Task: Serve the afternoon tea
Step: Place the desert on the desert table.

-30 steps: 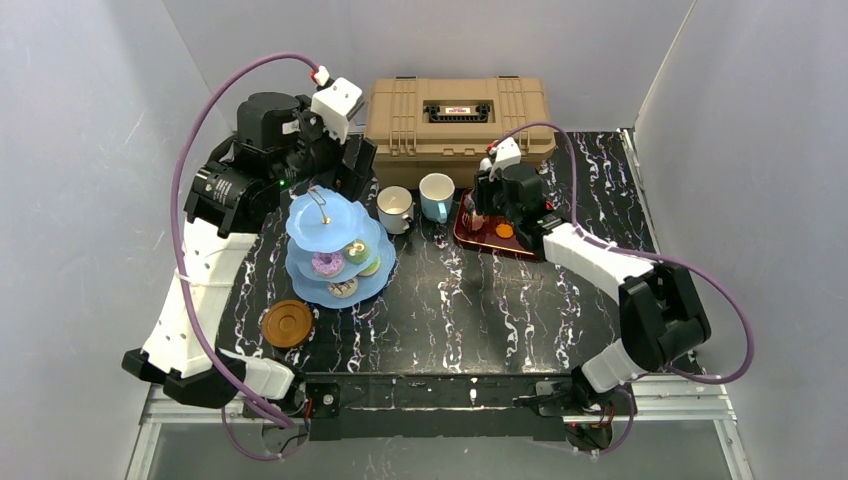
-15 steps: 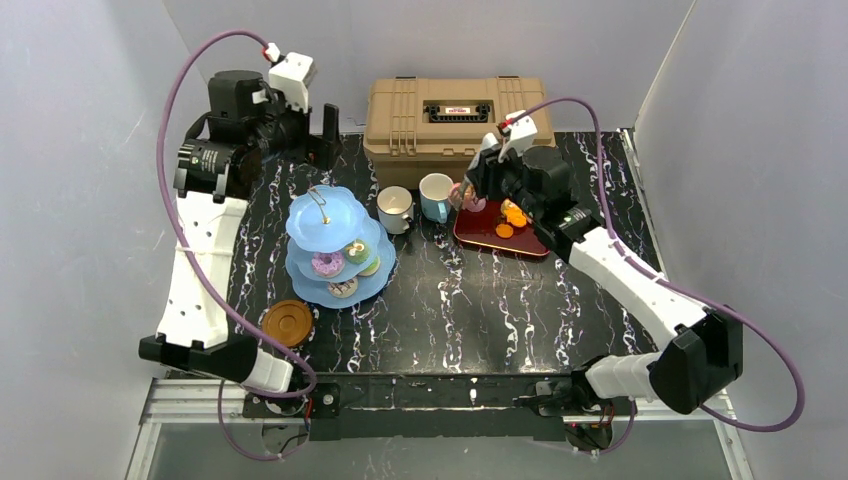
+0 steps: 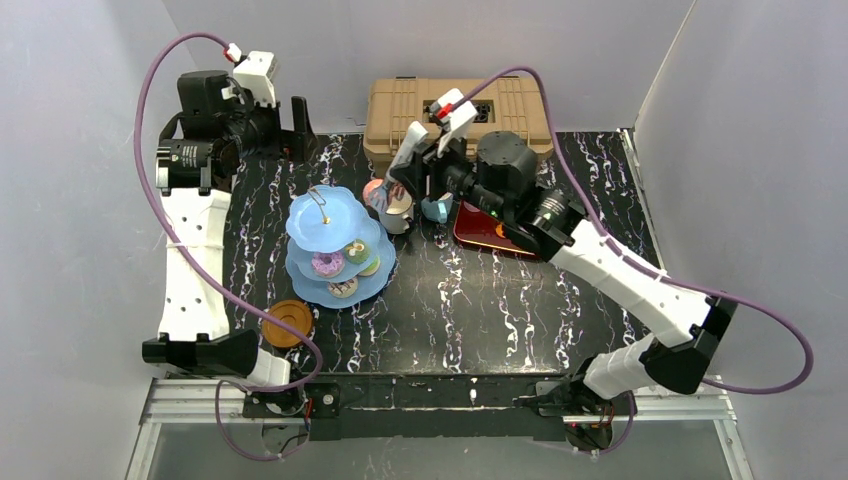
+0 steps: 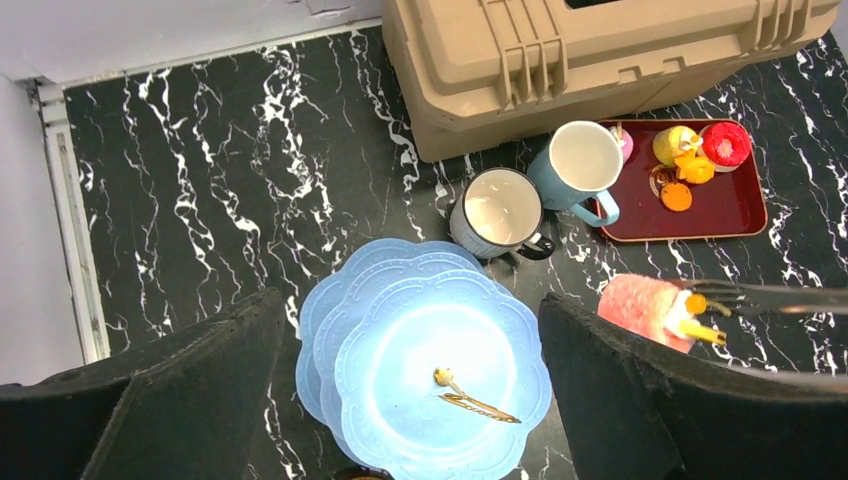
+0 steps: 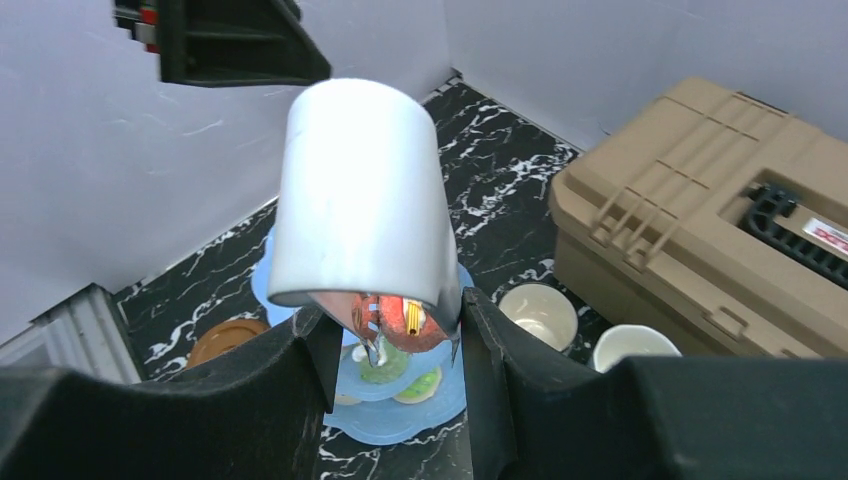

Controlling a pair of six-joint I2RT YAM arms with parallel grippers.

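Observation:
The light-blue three-tier cake stand [image 3: 335,240] stands left of centre with a few donuts [image 3: 327,264] on its lower tiers. It shows in the lower middle of the left wrist view [image 4: 430,360]. My right gripper [image 3: 420,170] is shut on the metal tongs [image 5: 360,180], which pinch a pink-red cake [image 5: 415,320]. The cake [image 3: 375,190] hangs above the white mug [image 3: 397,208], just right of the stand's top tier. The light-blue mug [image 4: 575,160] stands beside the white mug. My left gripper [image 3: 300,125] is open and empty, high above the table at the back left.
The tan toolbox [image 3: 400,110] stands at the back. The dark-red tray [image 4: 720,205], right of the mugs, holds a few small cakes [image 4: 727,143]. A brown saucer [image 3: 288,323] lies near the front left, below the stand.
My right arm has swung left from the tray, carrying the pink cake in the tongs to beside the stand. My left arm has pulled back to the left.

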